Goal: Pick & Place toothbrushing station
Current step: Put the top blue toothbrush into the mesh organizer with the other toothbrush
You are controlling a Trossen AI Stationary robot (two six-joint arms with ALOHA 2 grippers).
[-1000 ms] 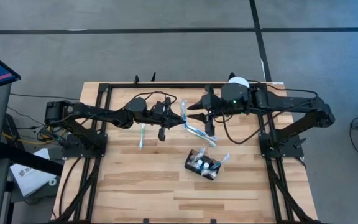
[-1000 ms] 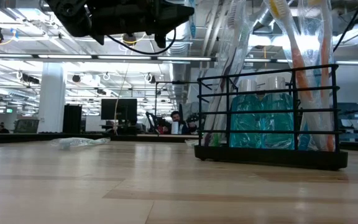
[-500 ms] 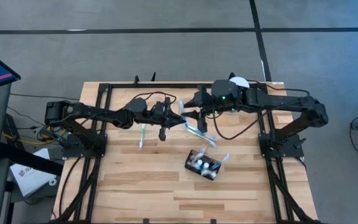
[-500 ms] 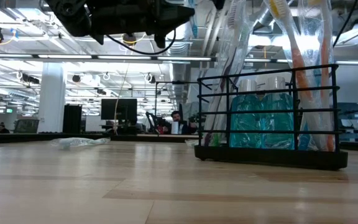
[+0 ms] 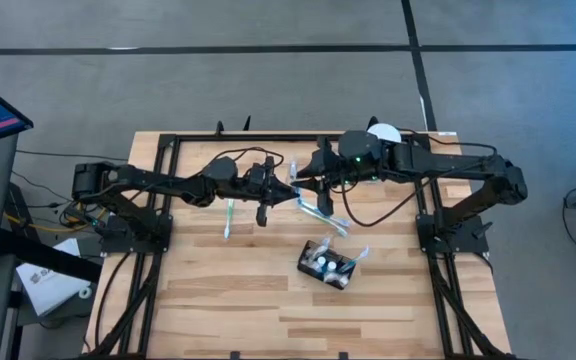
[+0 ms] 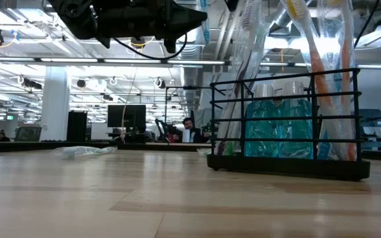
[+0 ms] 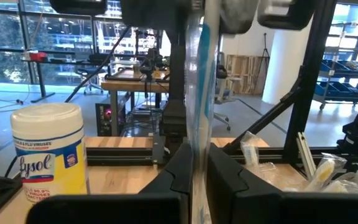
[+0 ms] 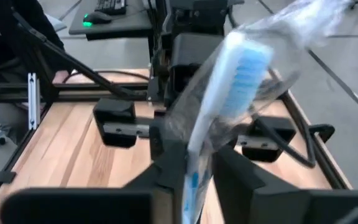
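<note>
We look down on a wooden counter (image 5: 218, 300) with two dark arms reaching toward each other across its far half. The left hand (image 5: 290, 186) and the right hand (image 5: 301, 181) meet near the middle, the left closed on a clear-wrapped toothbrush (image 5: 295, 176) and the right still closing around it. In the left wrist view its fingers (image 7: 182, 176) pinch the wrapped handle, which rises upright between them. In the right wrist view the blue-bristled head (image 8: 244, 62) sticks up from that hand's closing fingers (image 8: 169, 158).

The toothbrushing station (image 5: 327, 263), a small black wire holder, sits on the counter nearer the front edge, well apart from both hands and slightly to the right of them. It holds wrapped toothbrushes and small white-capped items. In the low view it stands upright close to the camera (image 6: 286, 122), with teal packets inside.

Another wrapped toothbrush (image 5: 228, 217) lies flat beneath the left arm. A third (image 5: 320, 212) lies flat between the hands and the station. A white-lidded tub of wipes (image 5: 384, 132) with a yellow label stands at the far edge, partly hidden behind the right arm. A black metal frame (image 5: 168, 150) borders the counter.
</note>
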